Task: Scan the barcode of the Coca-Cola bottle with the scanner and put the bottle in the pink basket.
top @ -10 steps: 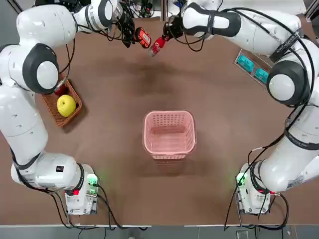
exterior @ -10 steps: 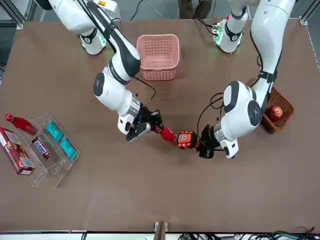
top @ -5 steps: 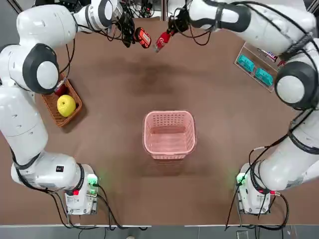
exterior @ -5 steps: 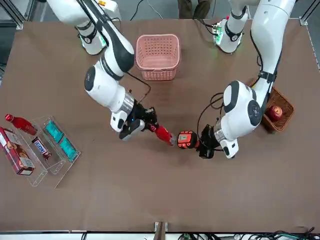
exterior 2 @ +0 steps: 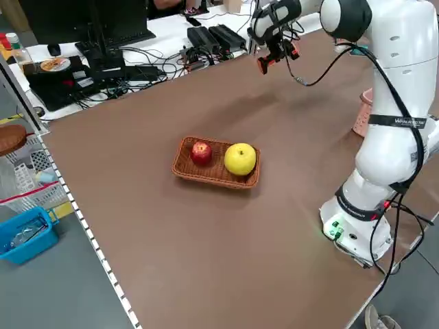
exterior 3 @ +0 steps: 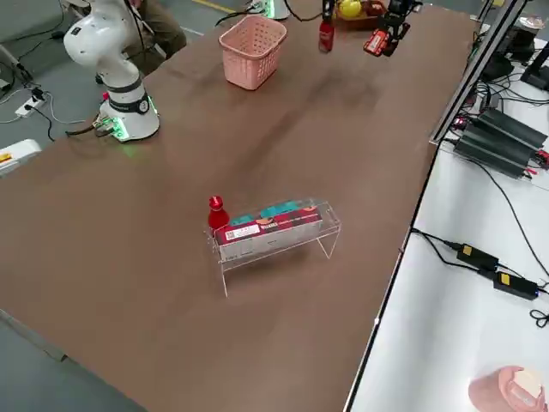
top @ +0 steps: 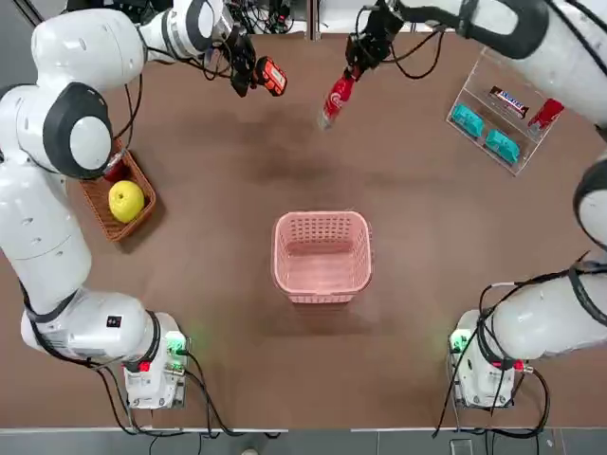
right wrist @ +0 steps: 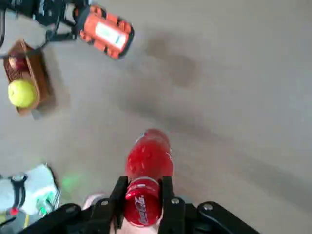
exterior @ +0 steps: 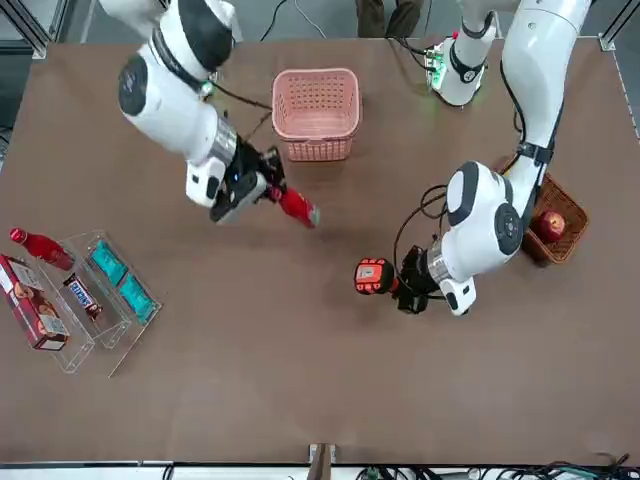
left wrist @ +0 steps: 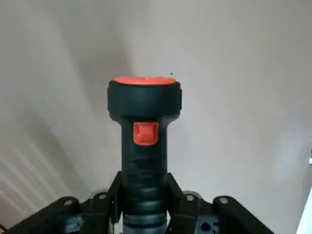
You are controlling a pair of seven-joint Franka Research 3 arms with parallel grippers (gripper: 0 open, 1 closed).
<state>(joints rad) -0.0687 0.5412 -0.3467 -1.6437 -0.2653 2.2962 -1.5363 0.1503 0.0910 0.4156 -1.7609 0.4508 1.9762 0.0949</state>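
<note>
The pink basket [top: 322,255] is set at the table's middle, between the two arm bases. Beyond it, at the far side, the scanner [top: 272,75] is held above the table to the left and the Coca-Cola bottle [top: 335,98] to the right, apart. A wicker basket [top: 101,196] with fruit is placed at the left edge, a clear rack [top: 500,114] at the far right.

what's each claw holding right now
Left claw: shut on the scanner.
Right claw: shut on the bottle, held above the table.
</note>
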